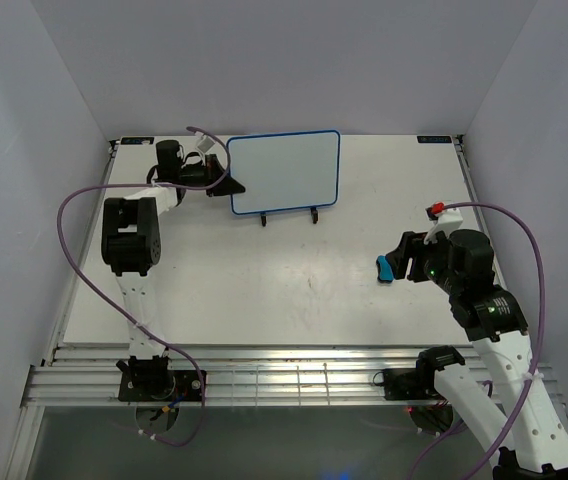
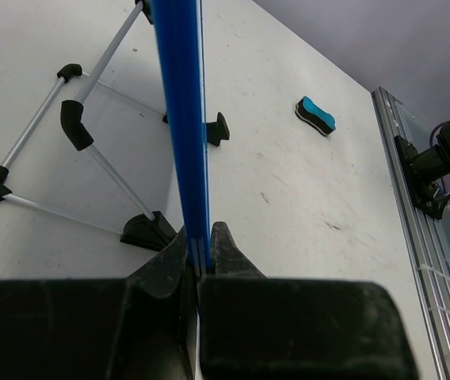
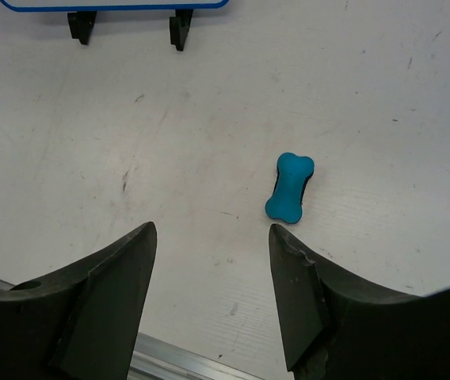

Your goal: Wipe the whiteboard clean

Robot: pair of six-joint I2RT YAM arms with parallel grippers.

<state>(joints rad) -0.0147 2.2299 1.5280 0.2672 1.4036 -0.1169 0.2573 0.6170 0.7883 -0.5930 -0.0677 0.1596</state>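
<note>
The left gripper [image 2: 200, 239] is clamping the side edge of the upright whiteboard [image 1: 284, 172] at the far middle of the table [image 1: 264, 290]. The right gripper [image 3: 213, 229], half-open and empty, is hovering nearer the eraser [image 3: 290, 187], which is apparently lying lengthwise ahead.

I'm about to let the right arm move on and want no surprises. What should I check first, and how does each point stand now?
1. Hold of the left gripper on the whiteboard frame: ok, clamped shut.
2. Whiteboard standing on its stand: ok.
3. The right gripper open and empty: ok.
4. The eraser lying free on the table: ok.
5. Eraser between the right fingers: not ok, it lies ahead of them.
6. Marks on the board's face: cannot tell; none show from above.
</note>
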